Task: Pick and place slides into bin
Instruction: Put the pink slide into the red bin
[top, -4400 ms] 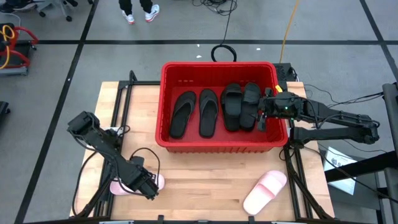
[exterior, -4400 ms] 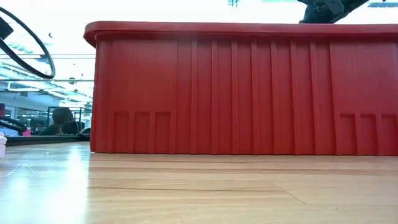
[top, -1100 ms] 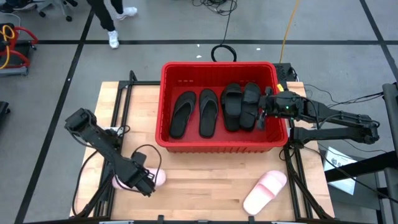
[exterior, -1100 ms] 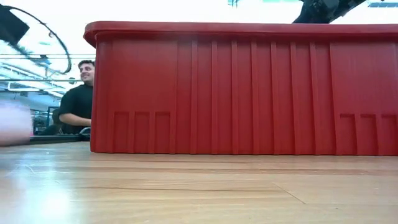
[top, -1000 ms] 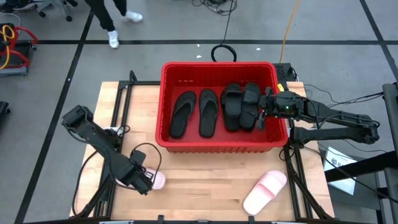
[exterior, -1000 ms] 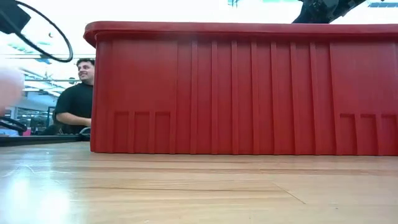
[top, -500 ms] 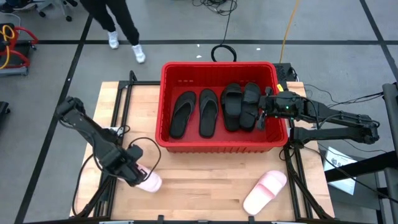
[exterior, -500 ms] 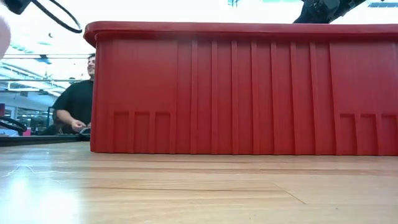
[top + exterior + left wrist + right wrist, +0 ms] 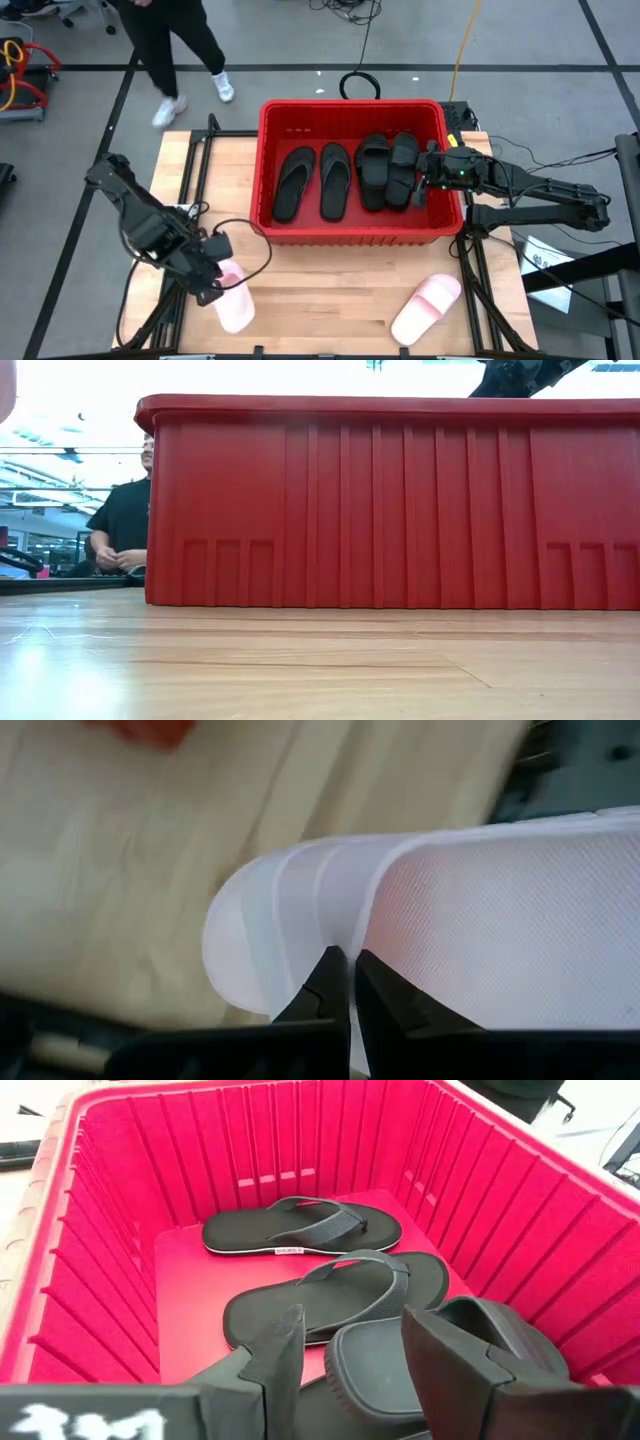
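My left gripper (image 9: 213, 283) hangs above the table's near left part, shut on a pale pink slide (image 9: 233, 307); the left wrist view shows that slide (image 9: 480, 930) close up. A second pink slide (image 9: 427, 308) lies flat on the table at the near right. The red bin (image 9: 350, 104) holds two black thong slides (image 9: 293, 184) (image 9: 335, 181) and two wide-strap black slides (image 9: 373, 170) (image 9: 403, 168). My right gripper (image 9: 355, 1345) stands open over the bin's right side, above the wide-strap slides (image 9: 400, 1370). My left gripper pinches the pink slide between its two shut fingers at the edge of the wide strap (image 9: 335, 935), where it meets the textured footbed. The fingers come steeply from above. The slide hangs below them, clear of the table, its long side running toward the near edge.
A person (image 9: 170, 50) walks past the table's far left corner, and a person (image 9: 125, 520) shows behind the bin in the low view. The bin's wall (image 9: 400, 510) fills that view. Bare tabletop (image 9: 330, 290) lies between the two pink slides.
My left gripper has risen with the pink slide and rolled its wrist. The slide has left the table and turned about, from lying across to pointing at the near edge. The person beyond the table has walked toward the left.
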